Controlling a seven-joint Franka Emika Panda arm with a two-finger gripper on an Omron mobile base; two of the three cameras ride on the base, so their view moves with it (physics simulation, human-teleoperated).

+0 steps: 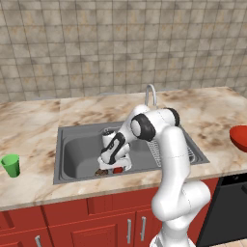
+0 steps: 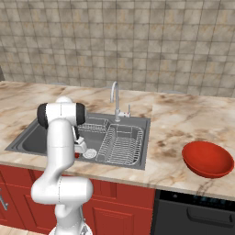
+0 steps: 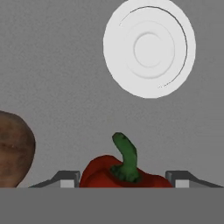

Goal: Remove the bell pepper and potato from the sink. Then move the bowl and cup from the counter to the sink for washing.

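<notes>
Red bell pepper [image 3: 124, 173] between the open jaws, potato [image 3: 15, 148] beside.

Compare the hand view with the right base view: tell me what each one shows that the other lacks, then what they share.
Hand view alone: the green stem of the bell pepper sitting between the open fingers, and the potato off to one side. Right base view alone: the bowl on the counter, the faucet and the wire racks. Shared: the grey sink floor and its round white drain.
</notes>
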